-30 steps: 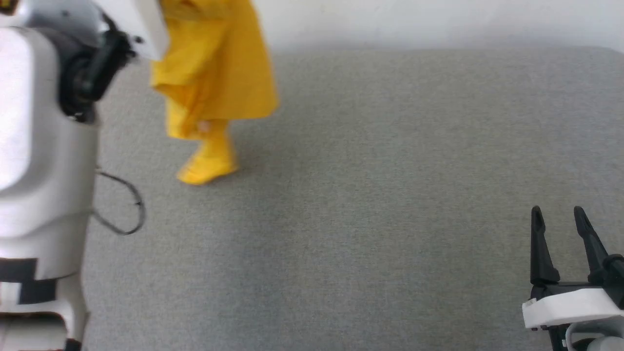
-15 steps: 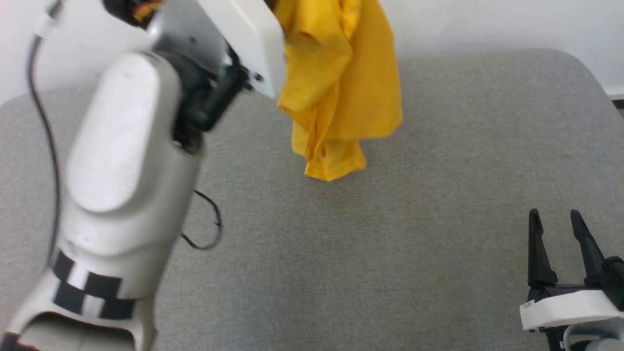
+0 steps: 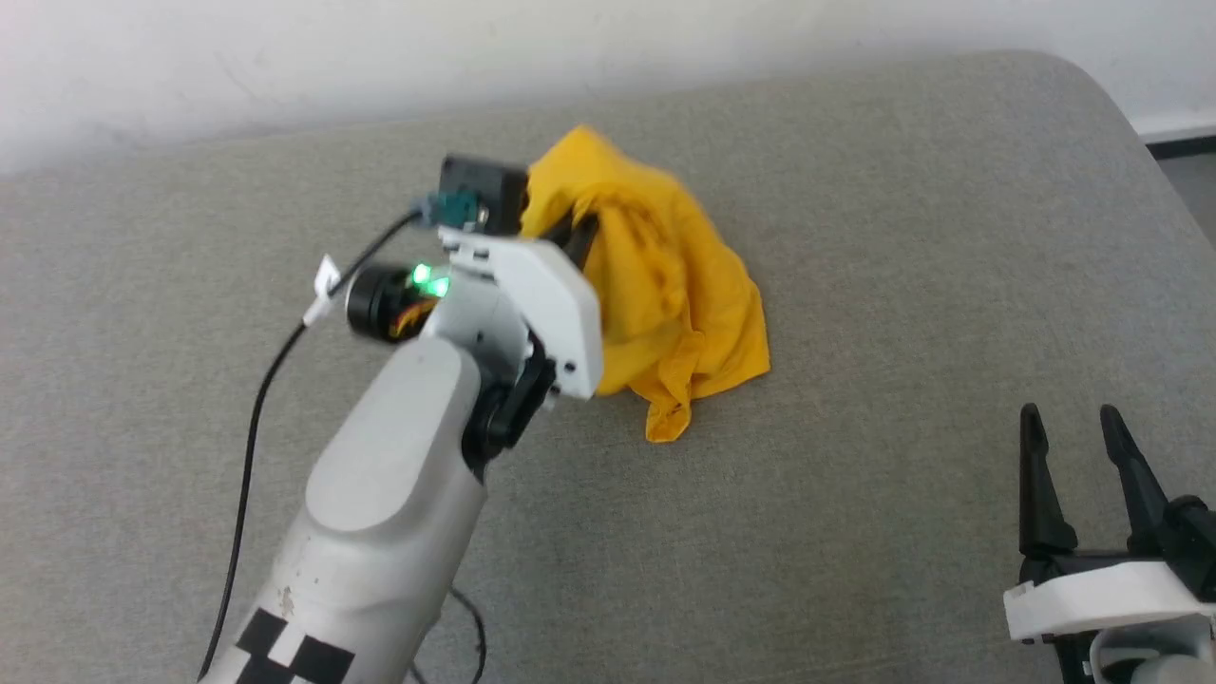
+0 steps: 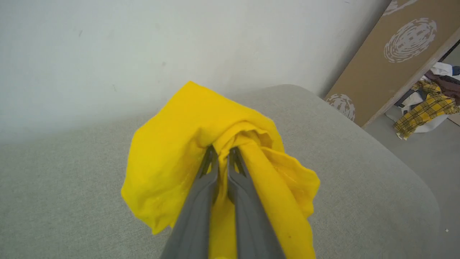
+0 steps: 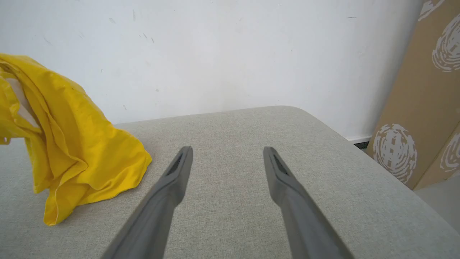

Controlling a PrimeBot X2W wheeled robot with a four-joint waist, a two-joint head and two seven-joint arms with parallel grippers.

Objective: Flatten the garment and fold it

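Left wrist view shows the left hand (image 4: pixel 220 153) pinching a bunched fold of the garment (image 4: pixel 165 172), which slumps in a crumpled yellow heap on the far part of the grey worktop (image 4: pixel 359 172), its top lifted by that grip. The right hand (image 3: pixel 1067 423) waits spread and empty at the near right, well apart from the cloth. With 1 pinch on a wad of layers, the garment will likely drag twisted rather than spread, or slip free.
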